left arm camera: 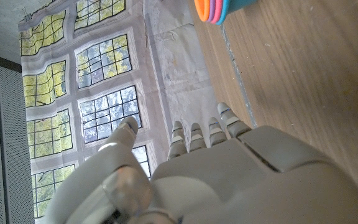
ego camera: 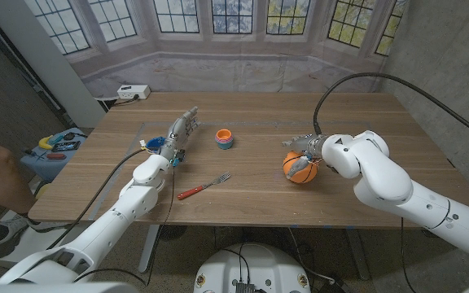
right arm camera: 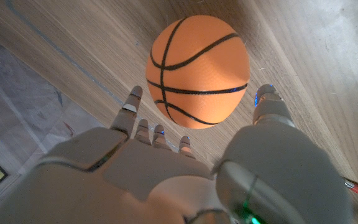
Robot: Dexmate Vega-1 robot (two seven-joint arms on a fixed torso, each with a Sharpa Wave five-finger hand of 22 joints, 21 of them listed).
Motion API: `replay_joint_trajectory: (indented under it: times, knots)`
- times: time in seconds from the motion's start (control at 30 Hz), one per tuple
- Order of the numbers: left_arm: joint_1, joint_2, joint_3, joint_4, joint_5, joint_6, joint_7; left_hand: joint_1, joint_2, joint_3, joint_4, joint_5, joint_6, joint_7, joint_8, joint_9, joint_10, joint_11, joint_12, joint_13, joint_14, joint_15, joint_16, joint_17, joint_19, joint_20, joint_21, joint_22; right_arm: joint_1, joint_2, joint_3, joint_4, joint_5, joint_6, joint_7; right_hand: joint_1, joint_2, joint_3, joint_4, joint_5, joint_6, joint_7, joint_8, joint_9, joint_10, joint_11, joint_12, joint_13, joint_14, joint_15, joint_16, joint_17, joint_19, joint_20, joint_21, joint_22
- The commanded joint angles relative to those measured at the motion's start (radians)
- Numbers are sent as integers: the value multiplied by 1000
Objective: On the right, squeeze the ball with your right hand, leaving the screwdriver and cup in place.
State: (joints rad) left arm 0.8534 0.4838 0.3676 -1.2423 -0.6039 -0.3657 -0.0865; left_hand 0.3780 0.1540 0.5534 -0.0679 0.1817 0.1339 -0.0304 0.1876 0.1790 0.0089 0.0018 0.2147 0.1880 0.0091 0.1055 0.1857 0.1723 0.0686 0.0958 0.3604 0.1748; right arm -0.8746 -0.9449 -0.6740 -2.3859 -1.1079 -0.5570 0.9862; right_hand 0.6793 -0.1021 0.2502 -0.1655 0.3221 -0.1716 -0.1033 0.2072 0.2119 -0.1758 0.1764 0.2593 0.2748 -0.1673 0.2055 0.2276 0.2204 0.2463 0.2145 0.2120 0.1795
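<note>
my right hand (right arm camera: pixel 185 168) spread wide just behind the ball (right arm camera: pixel 197 71), holding nothing | ball on table's (ego camera: pixel 340 122) right side | my left hand (ego camera: pixel 179 134) open, fingers straight | cup (ego camera: pixel 225 138) mid-table

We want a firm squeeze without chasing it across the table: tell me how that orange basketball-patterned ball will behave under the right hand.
The ball is round and sits free on the bare table, so it would likely roll if pushed from one side. The right hand reaches over it with fingers spread on both sides, which should trap it. Its smooth skin may be slippery; softness cannot be judged.
</note>
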Motion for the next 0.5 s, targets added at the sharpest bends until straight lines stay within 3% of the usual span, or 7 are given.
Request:
replay_joint_trajectory:
  times: [0.03,0.5]
  knots:
    - [-6,0,3,4,4,7,3,-7,6,6,-3,9,11,-3,5,6,11,-1,-2,5,5,1,-2,3,9,6,-5,1,-20,4,25,24,25,38,-11,16,0,7,-1,7,-311,-3,6,5,-155,-9,14,9,13,1,7,5,15,1,5,4]
    - [-10,2,3,12,0,9,-7,-8,6,8,-3,9,12,-5,4,6,11,-2,-2,6,8,2,-1,3,10,6,-8,2,-17,-1,23,30,44,46,-2,27,2,11,2,7,-317,4,4,7,-160,0,22,21,21,1,10,11,30,1,8,5]
